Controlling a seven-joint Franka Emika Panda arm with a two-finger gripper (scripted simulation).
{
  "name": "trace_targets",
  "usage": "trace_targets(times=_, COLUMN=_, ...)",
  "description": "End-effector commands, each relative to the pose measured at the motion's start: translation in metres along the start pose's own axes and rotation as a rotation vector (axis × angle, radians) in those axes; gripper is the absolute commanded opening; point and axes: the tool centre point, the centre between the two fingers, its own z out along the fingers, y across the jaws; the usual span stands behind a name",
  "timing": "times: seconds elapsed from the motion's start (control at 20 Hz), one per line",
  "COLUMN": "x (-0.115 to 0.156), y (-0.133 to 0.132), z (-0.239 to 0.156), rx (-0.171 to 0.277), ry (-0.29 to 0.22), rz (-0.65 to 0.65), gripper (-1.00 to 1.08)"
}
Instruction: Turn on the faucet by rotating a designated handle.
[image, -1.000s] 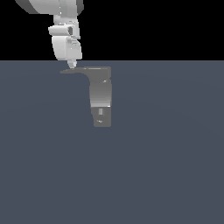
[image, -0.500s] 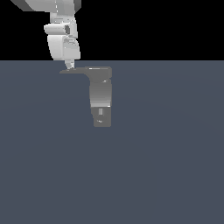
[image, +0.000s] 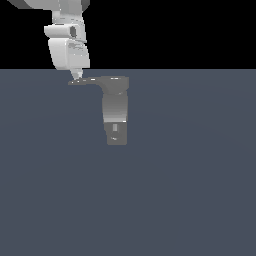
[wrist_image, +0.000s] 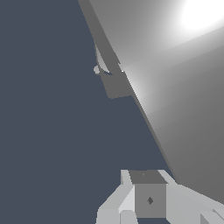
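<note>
The faucet (image: 115, 112) stands upright on the dark floor in the middle of the exterior view, grey with a darker lower part and a small pale mark. The handle (image: 87, 81) juts from its top cap toward the exterior view's left and tapers to a point. My gripper (image: 76, 76) hangs just above the handle near its pointed end, its fingers together in one tip, touching or almost touching the lever. In the wrist view a broad grey surface of the handle (wrist_image: 175, 87) fills much of the picture, with my shut fingers (wrist_image: 148, 199) beside it.
The flat dark grey-blue floor (image: 190, 190) spreads all around the faucet. My white arm (image: 67, 45) comes down from above at the exterior view's left. Beyond the floor's far edge the background is black.
My gripper has shifted slightly toward the exterior view's left, along the handle toward its tip. The handle has turned slightly; the faucet's body has not visibly moved.
</note>
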Motion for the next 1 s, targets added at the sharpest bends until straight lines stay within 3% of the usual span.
trace_targets(times=0.0, x=-0.001, y=0.009, z=0.0, rx=-0.004, ry=0.002, rz=-0.001, gripper=-1.0)
trace_targets(times=0.7, x=-0.002, y=0.049, z=0.0, rx=-0.004, ry=0.002, rz=-0.001, gripper=-1.0)
trace_targets(times=0.95, x=0.006, y=0.05, z=0.0, rx=-0.001, ry=0.001, rz=0.003, gripper=-1.0)
